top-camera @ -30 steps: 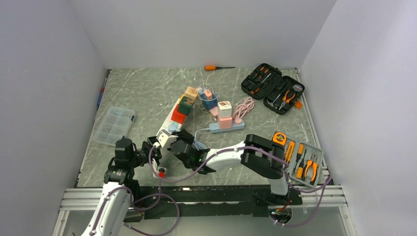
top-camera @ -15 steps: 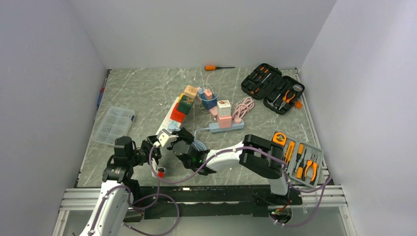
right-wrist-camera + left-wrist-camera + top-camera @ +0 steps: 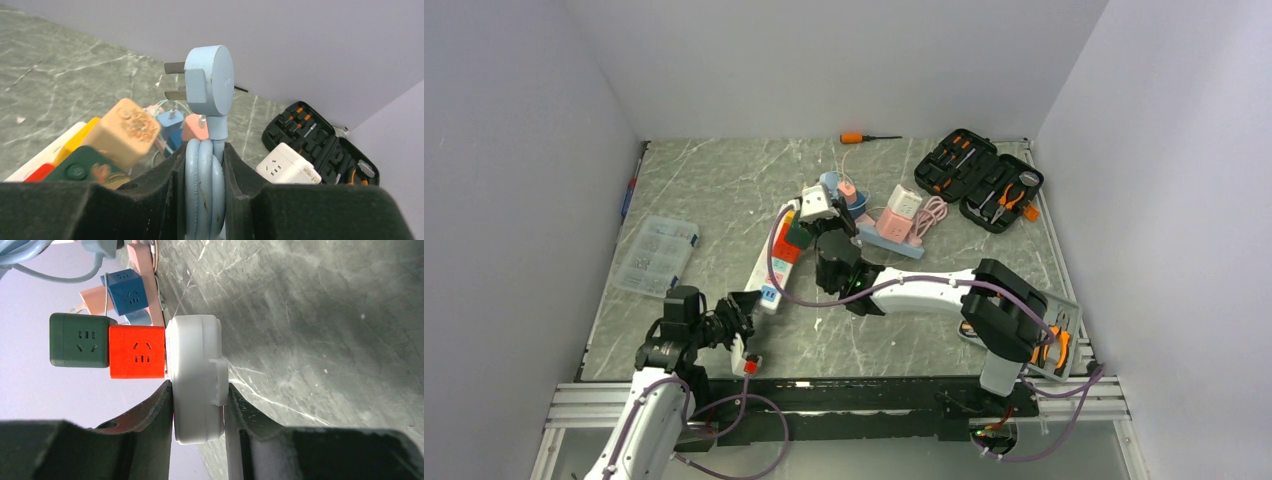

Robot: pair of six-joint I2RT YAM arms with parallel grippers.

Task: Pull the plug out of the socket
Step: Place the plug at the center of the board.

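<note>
Your left arm low at near-left, reaching forward-right. Left tool close over worktop, jaws partly closed, gripping. Your right arm stretched leftward across centre. Right tool raised, jaws narrow, gripping.

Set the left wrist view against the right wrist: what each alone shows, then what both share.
Left wrist only: the left gripper clamped on the end of a white plastic power strip. Right wrist only: the right gripper clamped on a pale blue coiled cable, its round plug free, prongs bare; a black tool case. Both: the dark green cube adapter, the grey marbled table.
</note>
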